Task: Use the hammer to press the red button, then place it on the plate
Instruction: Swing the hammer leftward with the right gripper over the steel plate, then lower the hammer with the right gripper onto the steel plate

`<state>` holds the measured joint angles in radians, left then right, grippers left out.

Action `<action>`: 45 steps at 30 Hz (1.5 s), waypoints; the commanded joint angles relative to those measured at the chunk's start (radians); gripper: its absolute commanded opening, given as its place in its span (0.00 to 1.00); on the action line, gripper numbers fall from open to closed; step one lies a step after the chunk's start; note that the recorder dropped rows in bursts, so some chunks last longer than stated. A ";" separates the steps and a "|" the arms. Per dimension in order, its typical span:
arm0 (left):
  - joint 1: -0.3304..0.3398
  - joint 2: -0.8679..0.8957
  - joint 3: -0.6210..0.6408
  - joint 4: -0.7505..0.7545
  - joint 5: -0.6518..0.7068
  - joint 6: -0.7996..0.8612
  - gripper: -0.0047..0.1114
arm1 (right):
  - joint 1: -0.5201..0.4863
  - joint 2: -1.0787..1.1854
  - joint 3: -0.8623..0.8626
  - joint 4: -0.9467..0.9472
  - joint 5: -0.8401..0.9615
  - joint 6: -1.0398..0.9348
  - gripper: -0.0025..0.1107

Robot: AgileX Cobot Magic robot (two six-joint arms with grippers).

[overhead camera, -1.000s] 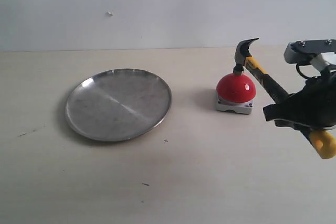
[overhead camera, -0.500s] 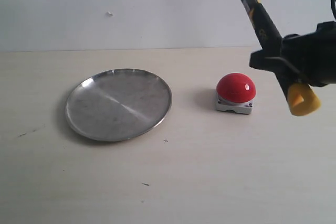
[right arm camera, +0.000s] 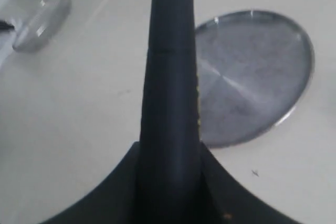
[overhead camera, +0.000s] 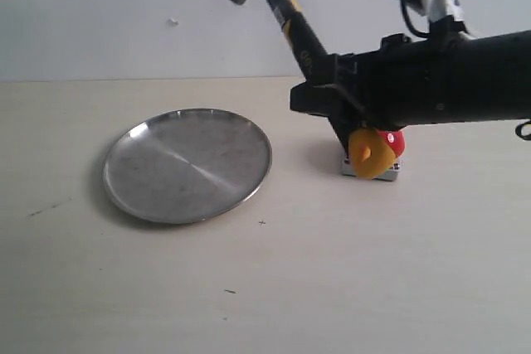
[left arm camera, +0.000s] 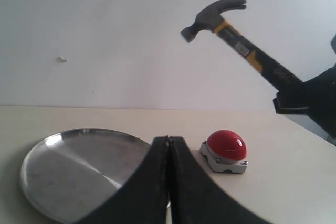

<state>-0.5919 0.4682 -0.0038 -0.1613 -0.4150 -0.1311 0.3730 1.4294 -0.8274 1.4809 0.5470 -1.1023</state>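
Lying leftmost, one plate is showing bare scratched metal all across. Right of the plate, one hammer is hanging tilted in the air, head uppermost, its handle pinched by the right gripper; one red button is sitting partly behind its yellow end. The left gripper is showing its fingers pressed together

Quick headcount from my end, nothing fancy. I had exactly one hammer, no spare. There was one red button, and only one plate. Grippers: two of mine, the right gripper and the left gripper. One table for the lot. My right wrist view also caught one blurry grey thing, and I couldn't tell what it was.
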 commanded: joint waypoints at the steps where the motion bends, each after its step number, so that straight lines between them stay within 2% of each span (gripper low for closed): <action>1: 0.000 -0.006 0.004 -0.005 0.010 0.009 0.04 | 0.050 0.048 -0.149 -0.733 -0.037 0.612 0.02; 2: 0.000 -0.006 0.004 -0.005 0.010 0.009 0.04 | 0.065 0.049 -0.176 -0.902 -0.052 0.804 0.02; 3: 0.000 -0.006 0.004 -0.005 0.010 0.013 0.04 | 0.091 0.049 -0.195 -1.152 -0.084 0.997 0.02; 6: 0.000 -0.006 0.004 -0.005 0.016 0.023 0.04 | 0.156 0.049 -0.204 -1.641 -0.219 1.536 0.02; 9: 0.000 -0.006 0.004 -0.005 0.016 0.023 0.04 | 0.198 0.068 -0.145 -1.910 -0.529 1.905 0.02; 11: 0.000 -0.006 0.004 -0.005 0.016 0.023 0.04 | 0.197 0.109 -0.116 -1.935 -0.748 2.055 0.02; 21: 0.000 -0.006 0.004 -0.005 0.024 0.023 0.04 | 0.221 0.430 -0.111 -1.906 -1.288 2.265 0.02; 27: 0.000 -0.006 0.004 -0.005 0.024 0.023 0.04 | 0.221 0.558 -0.113 -1.879 -1.409 2.333 0.02; 35: 0.000 -0.006 0.004 -0.005 0.024 0.023 0.04 | 0.264 0.675 -0.234 -1.947 -1.389 2.433 0.02; 40: 0.000 -0.006 0.004 -0.005 0.024 0.023 0.04 | 0.319 0.717 -0.358 -1.947 -1.187 2.439 0.02; 45: 0.000 -0.006 0.004 -0.005 0.024 0.023 0.04 | 0.343 0.766 -0.454 -1.953 -1.111 2.489 0.02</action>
<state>-0.5919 0.4682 -0.0038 -0.1629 -0.3908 -0.1125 0.7122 2.1875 -1.2236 -0.4666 -0.5388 1.3830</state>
